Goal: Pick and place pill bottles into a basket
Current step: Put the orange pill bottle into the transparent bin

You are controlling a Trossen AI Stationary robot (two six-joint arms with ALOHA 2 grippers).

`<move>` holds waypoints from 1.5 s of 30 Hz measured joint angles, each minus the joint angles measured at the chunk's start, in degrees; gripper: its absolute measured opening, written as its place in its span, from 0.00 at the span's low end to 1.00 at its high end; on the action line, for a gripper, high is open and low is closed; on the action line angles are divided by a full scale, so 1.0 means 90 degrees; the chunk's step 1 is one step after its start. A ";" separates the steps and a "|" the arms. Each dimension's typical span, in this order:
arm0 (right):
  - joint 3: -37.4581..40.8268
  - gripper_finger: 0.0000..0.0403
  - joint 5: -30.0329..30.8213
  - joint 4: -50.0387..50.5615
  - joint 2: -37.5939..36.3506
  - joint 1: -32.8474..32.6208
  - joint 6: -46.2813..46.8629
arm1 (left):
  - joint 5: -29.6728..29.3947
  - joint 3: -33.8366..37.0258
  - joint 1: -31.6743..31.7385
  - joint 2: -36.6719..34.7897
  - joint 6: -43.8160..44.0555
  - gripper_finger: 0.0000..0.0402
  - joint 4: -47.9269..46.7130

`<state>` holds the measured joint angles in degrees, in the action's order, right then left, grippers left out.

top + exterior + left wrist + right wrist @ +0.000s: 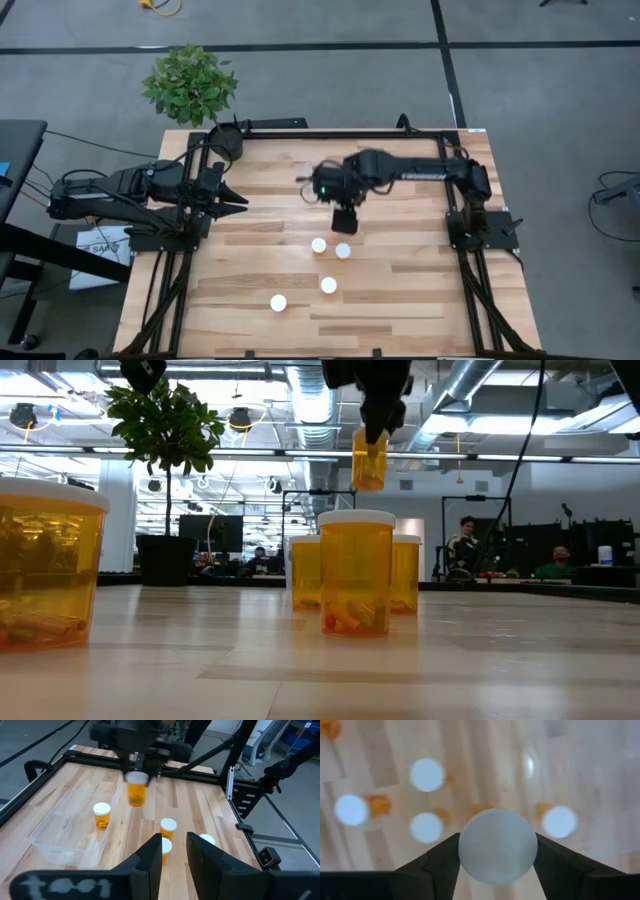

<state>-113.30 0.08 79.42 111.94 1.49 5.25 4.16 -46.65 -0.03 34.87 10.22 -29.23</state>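
High view: the right gripper (345, 218) hangs over the table's middle, at about 12 o'clock from a cluster of three standing bottles (329, 285); a fourth cap (278, 302) sits at 8 o'clock from that cluster. The left gripper (240, 203) waits at the 9 o'clock edge, fingers slightly parted, holding nothing. A plant (190, 83) stands off the far-left corner.

Low view: the held bottle (368, 458) hangs upright, clear above the standing ones, presumably so that it passes over their caps in transit.

Left wrist view: the basket (44, 834), faint against the wood, already holds one bottle (101, 816). The carried bottle is in the air beside the basket's far-right corner, probably on its way in.

Right wrist view: the right fingers (436, 859) clasp the bottle by the white cap (497, 846) from both sides, at 9 and 3 o'clock, which keeps the body hanging plumb for a clean drop. Four more caps show blurred on the table below.
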 joint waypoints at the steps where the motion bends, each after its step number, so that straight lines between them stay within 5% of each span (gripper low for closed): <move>1: 0.0000 0.52 0.0000 -0.0002 0.0000 0.0128 -0.0101 | 0.0000 0.0000 0.0000 0.0002 0.0000 0.19 0.0000; 13: 0.0000 0.56 -0.0005 -0.0575 0.0000 0.1338 -0.0761 | 0.0000 0.0000 0.0000 0.0001 -0.0005 0.19 0.0000; 21: 0.0067 0.50 -0.0023 -0.0593 0.0000 0.1866 -0.1263 | -0.0002 0.0000 0.0000 0.0002 -0.0005 0.19 0.0000; 31: 0.0132 0.58 -0.0050 -0.0646 0.0143 0.2217 -0.1502 | -0.0002 0.0000 0.0000 0.0002 -0.0007 0.19 0.0000; 45: 0.0129 0.42 -0.0199 -0.0664 0.0936 0.2312 -0.1813 | -0.0002 0.0000 0.0000 0.0002 0.0023 0.19 0.0000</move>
<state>-112.14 -1.72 73.44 120.37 22.29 -11.07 4.14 -46.65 -0.03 34.89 10.43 -29.23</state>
